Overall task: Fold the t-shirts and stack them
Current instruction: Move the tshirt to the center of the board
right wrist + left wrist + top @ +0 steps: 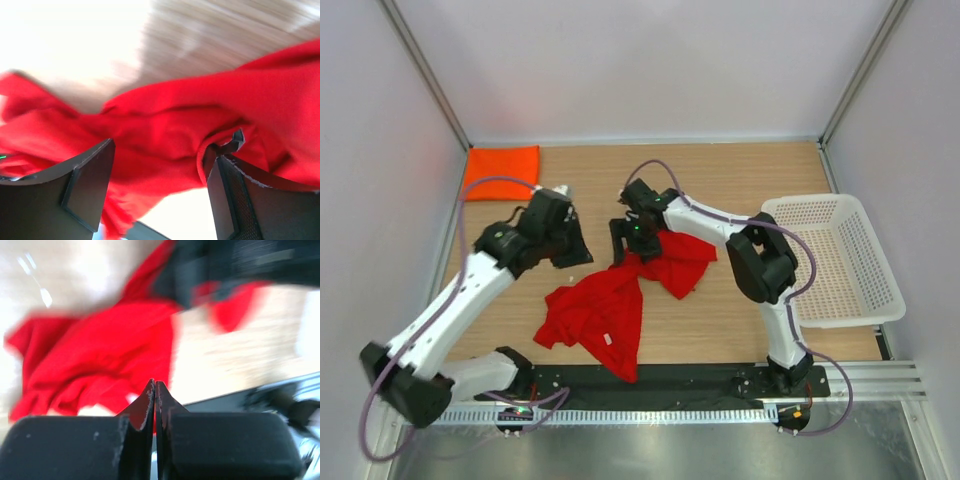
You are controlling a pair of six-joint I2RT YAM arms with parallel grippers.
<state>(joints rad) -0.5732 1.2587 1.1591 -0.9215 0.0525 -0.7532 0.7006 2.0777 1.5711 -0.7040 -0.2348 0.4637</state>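
I see wood table (740,180), white walls (640,60), basket (885,285) right; orange shirt (501,170) back-left, red shirt (605,315) crumpled centre. Left gripper (154,390) closed tight, right gripper (172,142) wide.

Wrist views blurred — red shirt (100,360) smeared.

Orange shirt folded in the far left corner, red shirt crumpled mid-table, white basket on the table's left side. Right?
No: the white basket sits on the right side of the table, as the top external view shows. The orange shirt is indeed folded in the far left corner and the red shirt crumpled mid-table.
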